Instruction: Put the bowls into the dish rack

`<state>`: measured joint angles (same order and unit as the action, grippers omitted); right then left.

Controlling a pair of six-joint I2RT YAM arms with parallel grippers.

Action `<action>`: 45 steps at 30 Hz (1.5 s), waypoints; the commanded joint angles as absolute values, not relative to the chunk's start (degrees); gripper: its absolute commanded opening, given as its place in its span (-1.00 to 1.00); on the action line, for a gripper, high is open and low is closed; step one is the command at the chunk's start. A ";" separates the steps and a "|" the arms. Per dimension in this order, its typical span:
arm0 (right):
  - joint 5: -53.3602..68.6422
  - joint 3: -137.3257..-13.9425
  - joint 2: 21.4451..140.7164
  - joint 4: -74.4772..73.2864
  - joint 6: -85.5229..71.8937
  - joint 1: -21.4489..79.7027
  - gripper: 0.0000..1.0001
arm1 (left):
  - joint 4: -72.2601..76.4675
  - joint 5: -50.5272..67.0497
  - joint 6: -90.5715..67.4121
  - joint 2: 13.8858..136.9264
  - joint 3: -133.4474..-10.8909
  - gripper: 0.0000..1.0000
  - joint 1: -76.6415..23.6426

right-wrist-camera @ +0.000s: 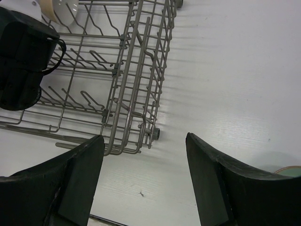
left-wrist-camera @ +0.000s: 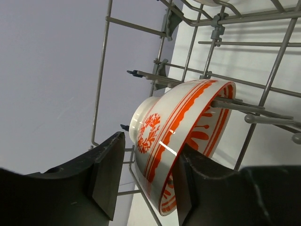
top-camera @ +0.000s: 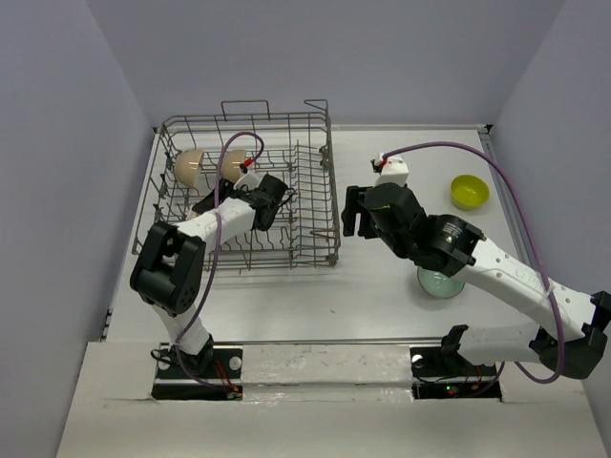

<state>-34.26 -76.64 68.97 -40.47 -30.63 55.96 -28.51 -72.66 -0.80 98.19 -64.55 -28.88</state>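
Seating the patterned bowl (left-wrist-camera: 188, 113) in the dish rack (top-camera: 327, 162), the left gripper (left-wrist-camera: 151, 146) straddled its rim, spread (the right gripper (right-wrist-camera: 145, 140) hung spread, empty), likely needing a clean withdrawal next.

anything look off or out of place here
Nothing stands out. The patterned bowl stands on edge among the dish rack tines, with the left claw around its rim; a cream bowl leans in the rack's far-left corner. The yellow-green bowl and celadon bowl wait on the table. No spill or damage shows.
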 commanded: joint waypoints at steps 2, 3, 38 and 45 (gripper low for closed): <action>-35.86 -78.49 68.20 -39.81 -30.23 56.43 0.51 | -28.30 -72.25 -2.99 97.21 -66.01 0.11 -29.00; -35.86 -78.66 68.29 -39.90 -30.23 56.43 0.51 | -28.39 -72.16 -2.90 97.21 -66.01 0.16 -29.00; -32.00 -69.44 68.55 -38.69 -30.85 19.28 0.62 | -19.61 -38.61 -5.45 64.18 -67.50 0.62 -37.79; -16.37 -59.42 71.62 -31.38 -32.34 -3.24 0.65 | -8.45 -28.74 -6.95 51.26 -59.78 0.65 -37.88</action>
<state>-24.75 -61.47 71.05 -37.50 -31.24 1.89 -16.45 -34.54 -5.67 54.46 -63.94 -37.78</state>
